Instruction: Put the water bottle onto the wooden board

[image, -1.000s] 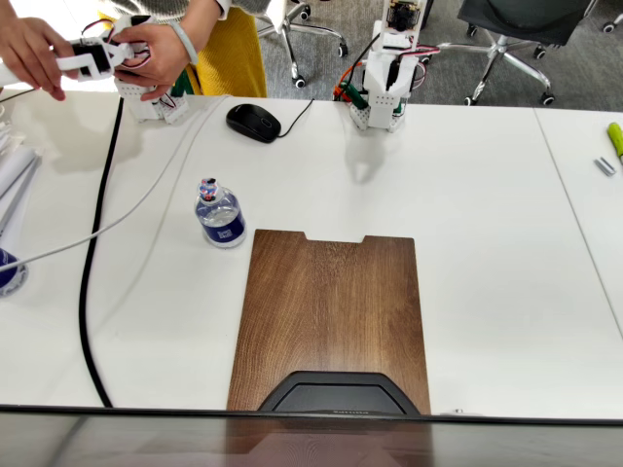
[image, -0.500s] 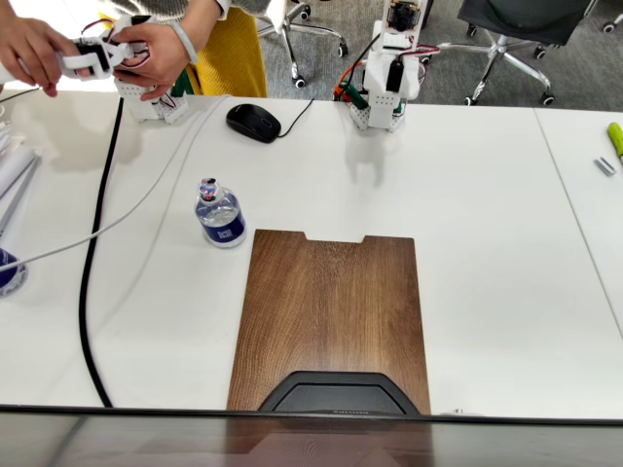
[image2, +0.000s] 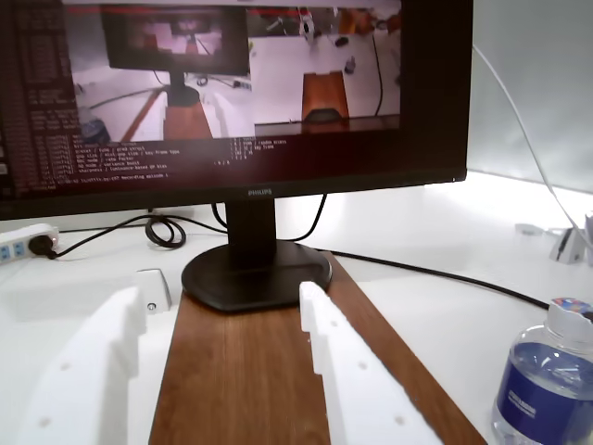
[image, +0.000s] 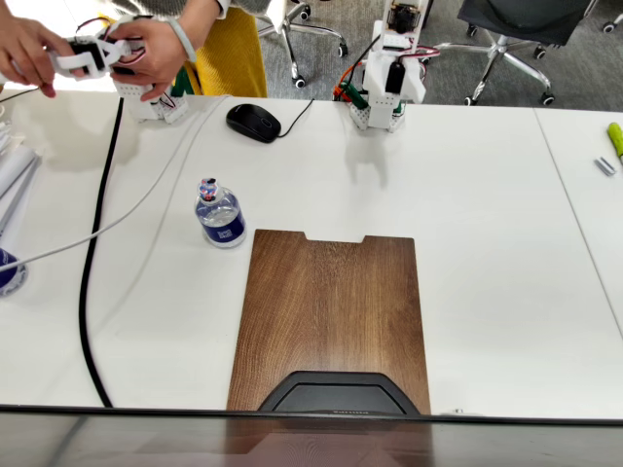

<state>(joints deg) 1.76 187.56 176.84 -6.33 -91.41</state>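
The water bottle (image: 220, 216), small and clear with a dark blue label, stands upright on the white table just left of the wooden board's (image: 331, 306) far left corner. My white arm (image: 387, 83) sits folded at the table's far edge, well away from both. In the wrist view my gripper (image2: 222, 301) is open with nothing between its white fingers (image2: 320, 324). It is short of the wooden board (image2: 250, 380). The water bottle (image2: 547, 385) stands at the lower right, beside the board.
A monitor's black base (image2: 255, 273) rests on the board's end opposite the notch, its base (image: 336, 392) also at the fixed view's bottom. A black mouse (image: 253, 122), a black cable (image: 90, 282) and a white cable (image: 117, 219) lie left. A green tool (image: 615, 141) lies far right.
My arm has shifted its pose slightly at the table's far edge. The bottle and the board have not moved.
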